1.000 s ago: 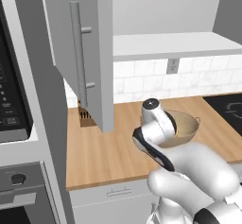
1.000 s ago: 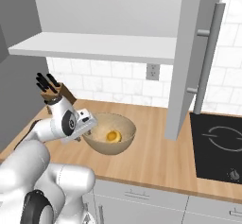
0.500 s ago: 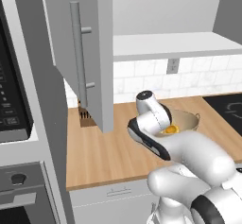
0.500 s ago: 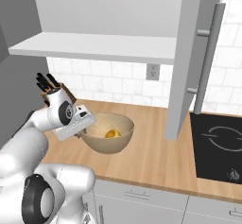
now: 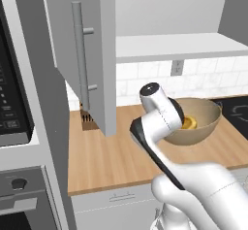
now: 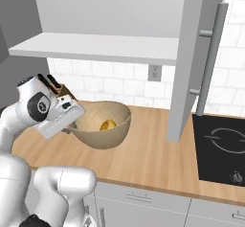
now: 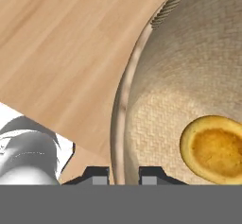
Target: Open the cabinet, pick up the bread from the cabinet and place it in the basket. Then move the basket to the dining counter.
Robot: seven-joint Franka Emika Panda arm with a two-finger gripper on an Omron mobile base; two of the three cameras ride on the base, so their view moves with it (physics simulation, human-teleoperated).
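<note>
1. Three views are being read in turn, starting with the left base view. The cabinet is standing open, its door swung out over the desk. The basket is hanging above the desk to the right, with the bread lying inside it. The arm is reaching across and hiding the near side of the rim.

2. Right base view: the basket is hanging above the desk, and the bread is lying low against its inner wall. The gripper is meeting the rim on the side facing the arm. A knife block is standing behind, against the tiles, and a dark cooktop is lying well apart to the right.

3. Hand view: the fingertips of the gripper are standing one on each side of the basket's rim, clamped together on it. The bread is lying on the woven floor, apart from the rim.

4. Handling judgement: the basket is looking light and fairly stiff, though its weave may be flexing a little under a pinch. A hold on one side of the rim is leaving the weight hanging off-centre, so the basket is likely to be tilting while lifted. The bread is loose, light and round, and could be rolling toward the low side. A level, slow carry is appearing advisable.
</note>
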